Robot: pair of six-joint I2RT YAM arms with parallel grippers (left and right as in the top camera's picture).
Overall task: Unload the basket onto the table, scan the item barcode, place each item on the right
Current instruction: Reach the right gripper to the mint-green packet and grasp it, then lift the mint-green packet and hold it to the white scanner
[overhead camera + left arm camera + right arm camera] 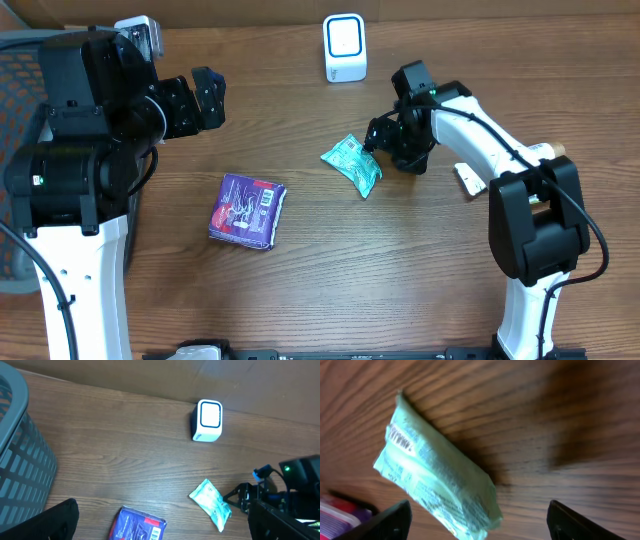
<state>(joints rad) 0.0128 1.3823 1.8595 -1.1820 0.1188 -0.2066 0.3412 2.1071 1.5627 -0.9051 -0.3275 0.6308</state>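
The right gripper point(376, 138) stands with its jaws wide apart and nothing clamped between them. In the right wrist view, its two dark fingers point(390, 521) sit at the bottom corners of the picture with bare wood and part of the green packet point(437, 482) in the gap. The left gripper point(200, 98) is spread just as wide and holds nothing, hanging near the table's point(330, 270) far left corner, well apart from everything on the wood. Whether either right finger actually brushes the packet I cannot tell: the wrist view is blurred and the fingertips are cut off by the frame. From overhead, the dark gripper body crowds the packet's far right corner. A strip of print near the packet's upper end could be a barcode, but it is too smeared to read. The green packet lies flat on the table, right of centre, just beside the right gripper on its left side. The white scanner point(344, 47) stands near the table's far edge, about mid-width, apart from the packet and with its blue-edged face turned up. A purple packet point(248, 208) lies left of centre, and a grey basket point(20, 460) stands at the table's left edge.
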